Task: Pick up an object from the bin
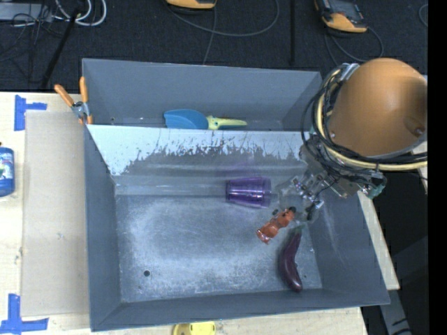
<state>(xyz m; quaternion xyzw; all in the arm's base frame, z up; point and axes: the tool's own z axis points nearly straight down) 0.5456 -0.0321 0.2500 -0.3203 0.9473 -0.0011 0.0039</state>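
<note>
My gripper [309, 199] hangs low over the right part of the bin, under the arm's orange dome. Just below and left of it lies a small orange-red toy [274, 226], close to the gripper's tip; whether they touch I cannot tell. A dark purple eggplant [290, 260] lies lengthwise in front of the gripper, near the bin's right front corner. A translucent purple cup [248, 191] lies on its side to the gripper's left, near the middle of the floor.
A blue scoop with a yellow-green handle [199, 121] rests against the bin's back wall. The bin's right wall rises directly beside the gripper. The arm's dome and cables cover the bin's back right corner.
</note>
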